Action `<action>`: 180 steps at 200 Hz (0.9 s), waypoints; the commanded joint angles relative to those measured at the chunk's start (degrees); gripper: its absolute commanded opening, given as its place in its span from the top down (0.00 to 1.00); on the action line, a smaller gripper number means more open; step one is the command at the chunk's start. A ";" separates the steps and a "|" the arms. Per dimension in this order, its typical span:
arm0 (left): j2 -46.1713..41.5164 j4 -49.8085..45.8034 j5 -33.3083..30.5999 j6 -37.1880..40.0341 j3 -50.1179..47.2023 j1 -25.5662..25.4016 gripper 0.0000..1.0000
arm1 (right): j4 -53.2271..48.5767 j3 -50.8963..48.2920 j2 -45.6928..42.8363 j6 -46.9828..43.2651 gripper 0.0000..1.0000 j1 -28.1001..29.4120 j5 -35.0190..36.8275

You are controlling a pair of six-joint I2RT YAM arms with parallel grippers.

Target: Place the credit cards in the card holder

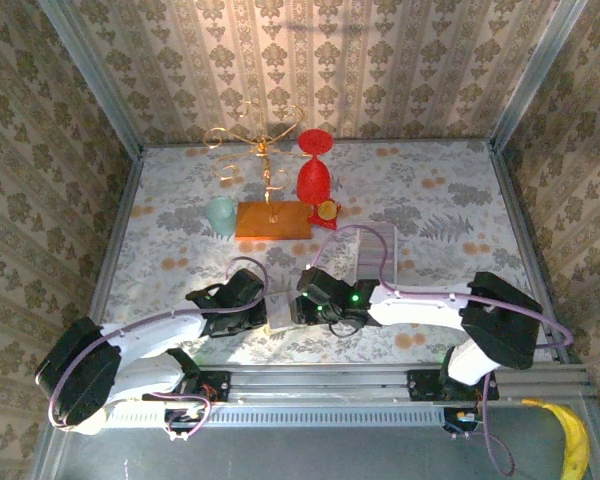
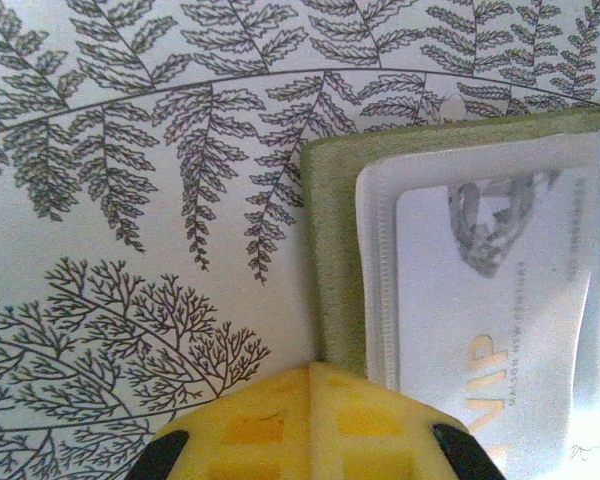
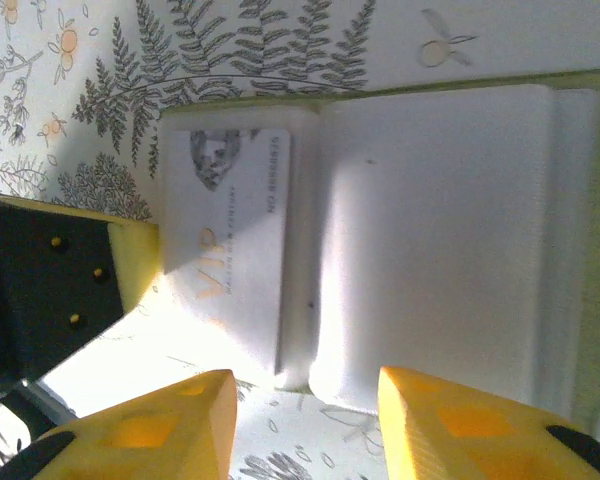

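A whitish-grey card (image 2: 490,330) lettered VIP sits in a clear sleeve (image 2: 377,250) of the green holder (image 2: 330,250); left gripper (image 2: 310,380) clenched, right gripper (image 3: 305,390) released.

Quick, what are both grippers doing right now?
Left gripper: shut, at the card holder's edge; grip cannot be told.
Right gripper: open, holding nothing.

Camera layout: one high fixed view, two close wrist views.
The top camera looks down from above and behind the arm bases, across the fern-printed desk (image 1: 430,200) to the far wall. The wrist cameras look down past the yellow left tool (image 2: 310,372) and yellow right tool (image 3: 305,385) from very near, and both take in the olive-green card holder (image 2: 330,250) and its white plastic VIP card (image 2: 480,330).
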 commanded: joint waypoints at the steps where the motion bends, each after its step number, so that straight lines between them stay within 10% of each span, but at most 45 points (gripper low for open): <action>1: 1.99 6.91 3.23 1.15 -1.45 -0.04 1.00 | -4.22 -2.25 -0.67 2.84 0.55 0.42 5.77; 180: 1.01 6.83 3.66 0.79 -2.24 -0.15 1.00 | 3.51 2.06 7.23 3.70 0.45 0.42 1.32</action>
